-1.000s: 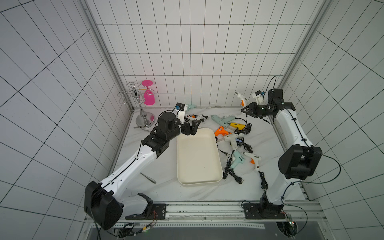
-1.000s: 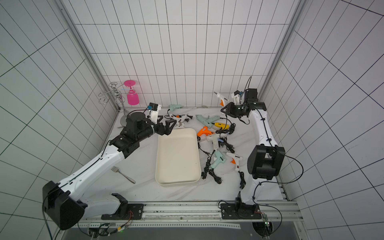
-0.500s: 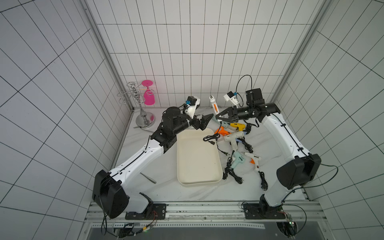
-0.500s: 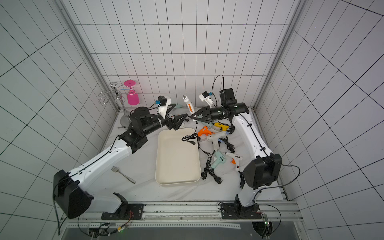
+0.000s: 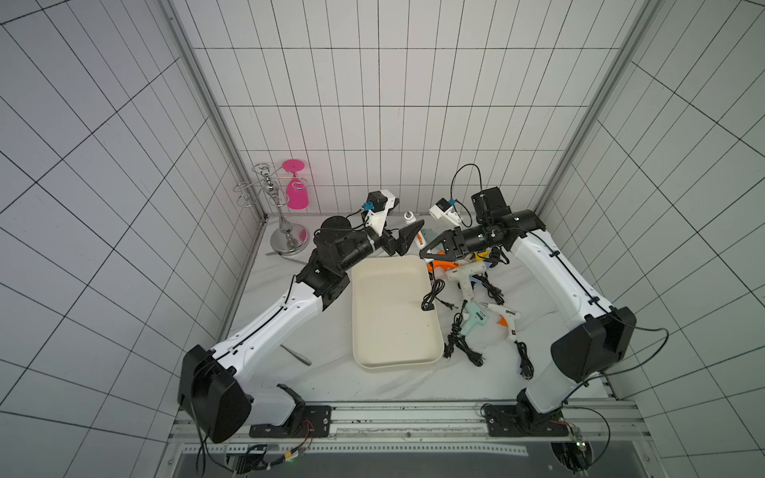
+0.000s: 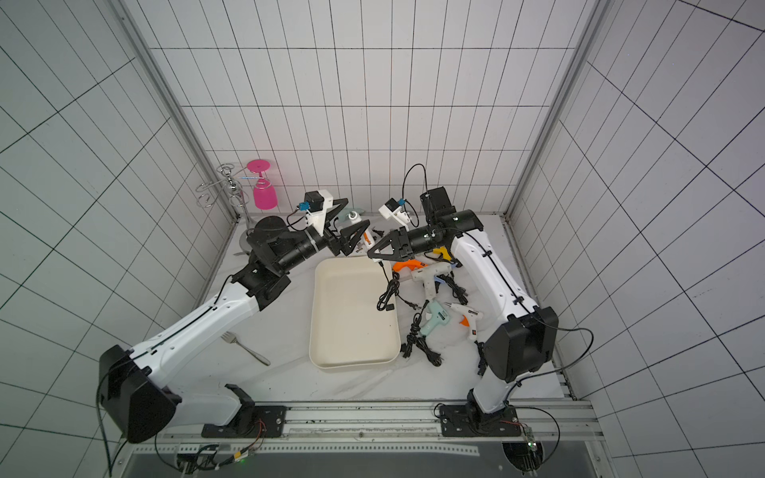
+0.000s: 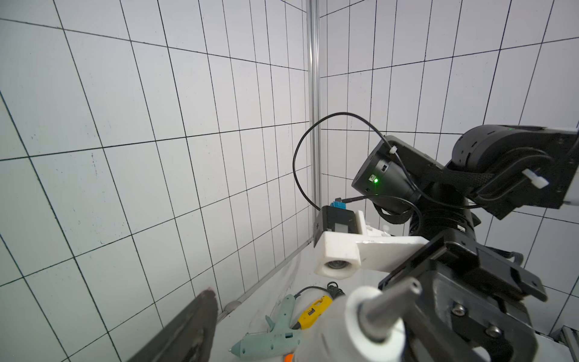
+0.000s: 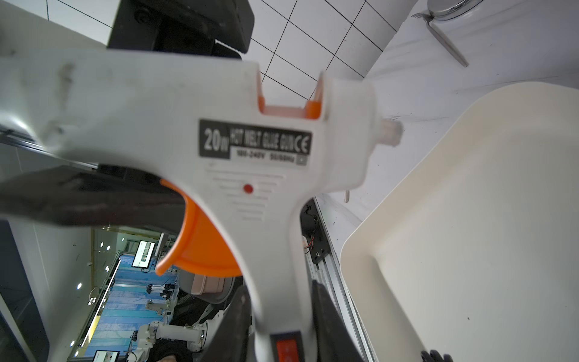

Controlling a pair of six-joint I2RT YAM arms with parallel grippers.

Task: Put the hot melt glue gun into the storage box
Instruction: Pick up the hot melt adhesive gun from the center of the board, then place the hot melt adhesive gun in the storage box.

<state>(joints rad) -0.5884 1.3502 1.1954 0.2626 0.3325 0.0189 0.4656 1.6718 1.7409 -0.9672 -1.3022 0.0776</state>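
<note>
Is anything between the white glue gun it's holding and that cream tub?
Nothing visible blocks it. The right gripper holds the white plastic glue gun with the orange trigger by the far rim of the cream-white plastic storage box, whose floor is bare. The left gripper's open jaws flank the gun.

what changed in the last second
The right gripper, shut on the white glue gun, swung it from the back right corner to above the storage box's far end; the left gripper rose to meet it, open jaws bracketing the gun's nose. Box and other glue guns stayed put.
</note>
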